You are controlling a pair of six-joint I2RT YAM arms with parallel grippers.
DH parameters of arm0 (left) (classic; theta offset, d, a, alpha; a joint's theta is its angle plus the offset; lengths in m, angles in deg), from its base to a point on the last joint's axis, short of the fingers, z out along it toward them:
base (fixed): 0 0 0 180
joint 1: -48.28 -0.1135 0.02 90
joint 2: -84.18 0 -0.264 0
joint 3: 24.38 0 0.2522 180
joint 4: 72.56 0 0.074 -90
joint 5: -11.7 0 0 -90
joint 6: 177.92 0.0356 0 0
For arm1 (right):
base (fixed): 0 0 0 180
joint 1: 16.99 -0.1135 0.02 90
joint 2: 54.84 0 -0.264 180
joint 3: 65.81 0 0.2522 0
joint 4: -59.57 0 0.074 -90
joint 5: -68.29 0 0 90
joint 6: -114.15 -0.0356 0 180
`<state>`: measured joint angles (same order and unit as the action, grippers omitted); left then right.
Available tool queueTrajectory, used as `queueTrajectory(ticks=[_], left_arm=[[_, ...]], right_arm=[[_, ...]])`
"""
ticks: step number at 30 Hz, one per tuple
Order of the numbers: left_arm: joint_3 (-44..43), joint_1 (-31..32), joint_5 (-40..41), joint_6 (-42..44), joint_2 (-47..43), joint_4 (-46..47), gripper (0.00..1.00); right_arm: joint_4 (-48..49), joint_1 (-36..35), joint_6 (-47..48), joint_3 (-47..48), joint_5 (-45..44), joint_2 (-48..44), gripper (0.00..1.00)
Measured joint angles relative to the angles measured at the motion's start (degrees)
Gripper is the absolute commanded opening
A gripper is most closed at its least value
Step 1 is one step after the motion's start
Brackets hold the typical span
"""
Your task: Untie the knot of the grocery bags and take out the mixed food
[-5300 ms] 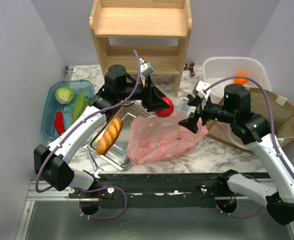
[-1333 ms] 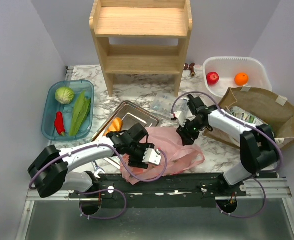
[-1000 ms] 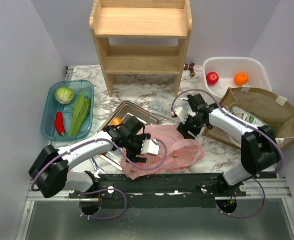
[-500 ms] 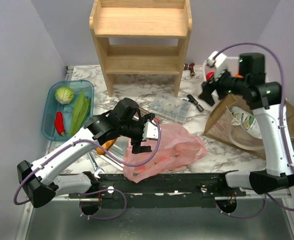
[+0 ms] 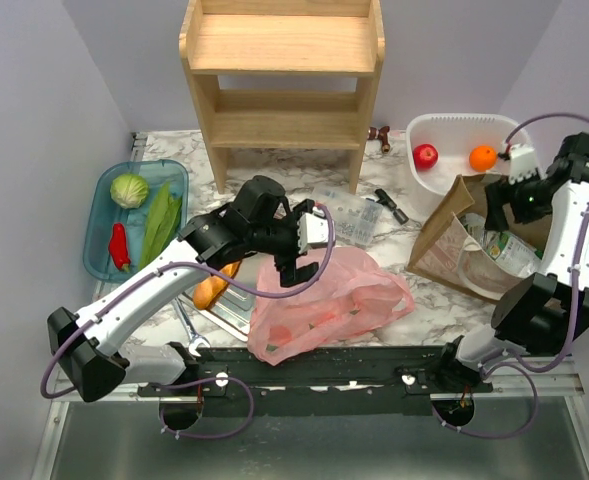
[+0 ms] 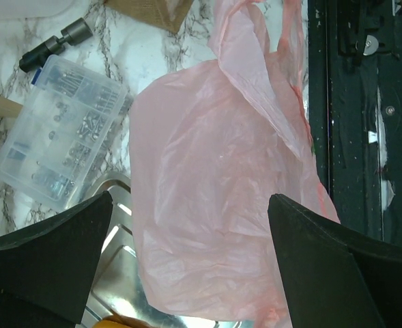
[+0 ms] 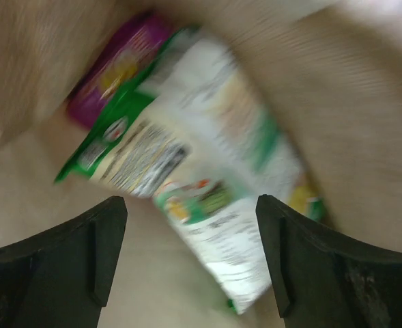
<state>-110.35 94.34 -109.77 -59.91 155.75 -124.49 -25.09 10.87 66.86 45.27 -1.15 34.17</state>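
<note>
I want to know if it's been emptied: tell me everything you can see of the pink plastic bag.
The pink plastic bag is thin, crinkled and translucent. It lies slack and fairly flat on the marble table near the front edge, one end overlapping the steel tray. Nothing bulky shows inside. Its handle loops lie loose, with no knot showing. The open left gripper hangs over it, holding nothing.

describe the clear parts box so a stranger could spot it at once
Find the wooden shelf unit at the back of the marble table. Just in front of its right leg lies a flat clear plastic box, between the pink bag and a small black tool. Only it is colourless, see-through and split into little compartments of small metal parts.
</note>
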Motion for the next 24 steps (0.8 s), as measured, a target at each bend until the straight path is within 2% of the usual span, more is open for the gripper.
queueTrajectory(ticks=[7, 21, 24], left_arm=[[-1.92, 0.0, 0.02, -1.42, 2.91, 0.57, 0.98], [-5.81, -0.22, -0.7, -1.55, 4.79, 0.09, 0.98], [-5.81, -0.24, -0.7, -1.4, 5.07, -0.09, 0.98]], right_arm=[[-7.06, -5.92, 11.32, -16.65, 2.97, -5.73, 0.89], [-8.46, -26.67, 16.72, -28.22, 7.21, -15.93, 0.91], [-9.31, -28.76, 16.7, -29.7, 7.52, -17.94, 0.91]])
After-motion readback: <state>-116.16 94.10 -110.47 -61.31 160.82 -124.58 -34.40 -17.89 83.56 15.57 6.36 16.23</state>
